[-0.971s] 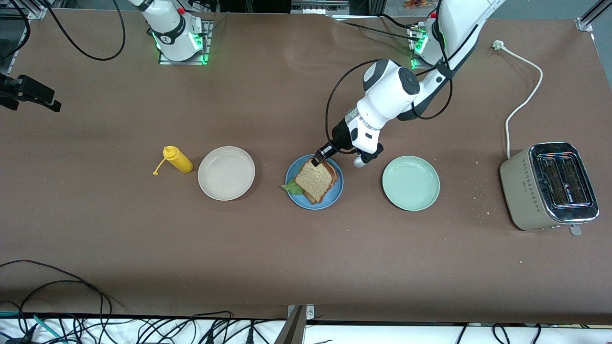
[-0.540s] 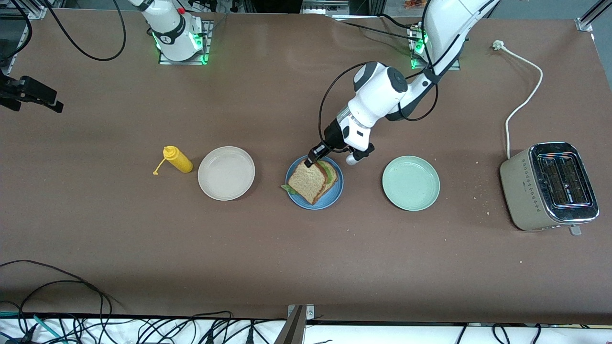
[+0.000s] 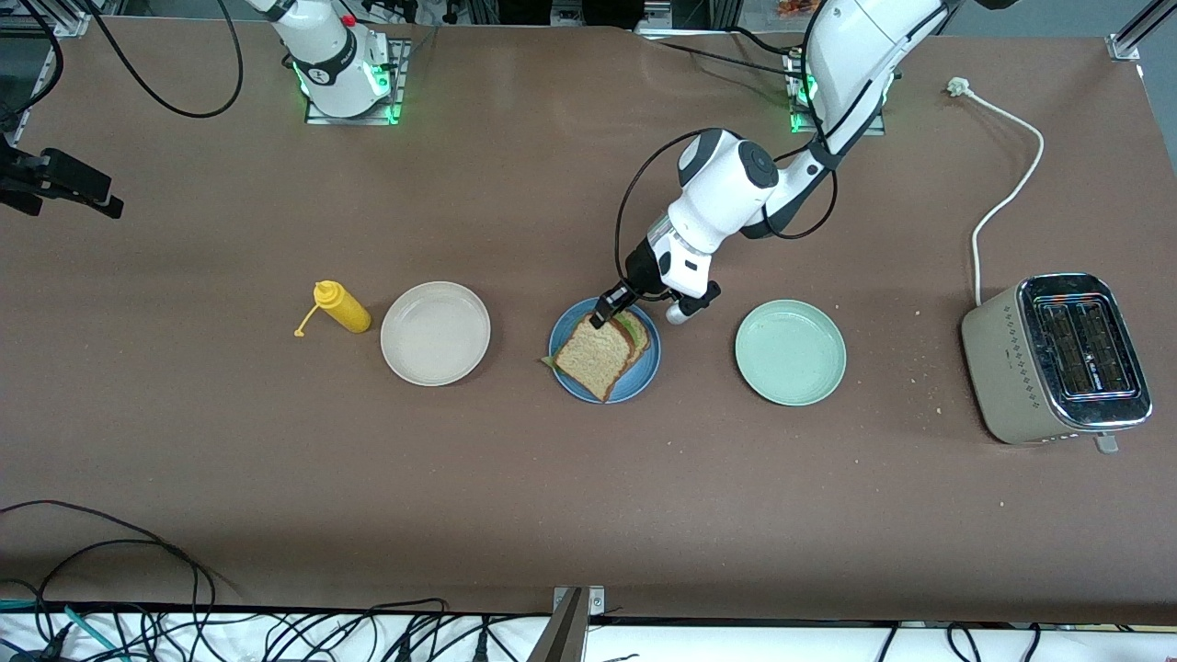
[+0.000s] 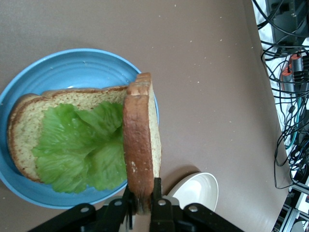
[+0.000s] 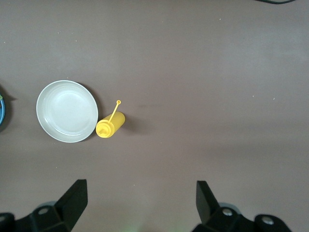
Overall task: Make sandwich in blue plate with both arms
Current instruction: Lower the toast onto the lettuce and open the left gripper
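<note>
Front view: the left claw (image 3: 604, 316) pinches the top bread slice (image 3: 593, 355) at frame centre, over the blue plate (image 3: 644, 372) on the brown tabletop (image 3: 588, 487); the slice tilts down toward the camera.

Left wrist view: the slice (image 4: 140, 145) stands on edge above lettuce (image 4: 82, 147).

Right wrist view: the right claw (image 5: 140, 200) gapes wide, holding nothing, well away from the mustard bottle (image 5: 111, 126).

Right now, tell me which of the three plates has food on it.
The blue plate, the middle one, holds bread and lettuce. The beige plate beside the mustard bottle and the green plate toward the toaster hold nothing.
</note>
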`<state>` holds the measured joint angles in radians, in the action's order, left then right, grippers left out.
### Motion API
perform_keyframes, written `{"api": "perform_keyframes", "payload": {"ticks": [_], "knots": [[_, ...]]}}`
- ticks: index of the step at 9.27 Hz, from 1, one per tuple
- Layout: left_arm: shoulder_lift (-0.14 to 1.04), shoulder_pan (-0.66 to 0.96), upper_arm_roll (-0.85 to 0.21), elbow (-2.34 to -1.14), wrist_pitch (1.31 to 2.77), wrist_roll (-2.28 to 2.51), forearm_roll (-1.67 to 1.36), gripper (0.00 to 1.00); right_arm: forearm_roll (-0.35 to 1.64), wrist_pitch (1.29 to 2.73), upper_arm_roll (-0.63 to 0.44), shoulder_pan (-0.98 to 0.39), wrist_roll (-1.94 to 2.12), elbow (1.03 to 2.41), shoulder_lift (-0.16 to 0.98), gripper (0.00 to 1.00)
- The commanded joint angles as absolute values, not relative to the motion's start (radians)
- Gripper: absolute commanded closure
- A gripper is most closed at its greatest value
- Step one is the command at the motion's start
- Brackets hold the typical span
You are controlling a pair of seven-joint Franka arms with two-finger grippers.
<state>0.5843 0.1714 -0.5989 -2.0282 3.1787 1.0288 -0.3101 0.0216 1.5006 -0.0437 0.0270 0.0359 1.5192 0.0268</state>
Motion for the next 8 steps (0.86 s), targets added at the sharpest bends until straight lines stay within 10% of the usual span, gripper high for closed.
{"api": "perform_keyframes", "payload": {"ticks": [1,3,8], "knots": [[0.621,0.183,-0.588,-2.031,3.183,1.028,-0.287,0.66,0.021,1.486,-0.038,0.029,0.021,1.493,0.032,0.00],[0.626,0.183,-0.588,-2.036,3.165,1.028,-0.287,0.19,0.021,1.482,-0.038,0.029,0.023,1.493,0.032,0.00],[0.522,0.111,-0.587,-2.030,2.678,1.028,-0.284,0.00,0.015,1.489,-0.037,0.028,0.023,1.493,0.037,0.00]]}}
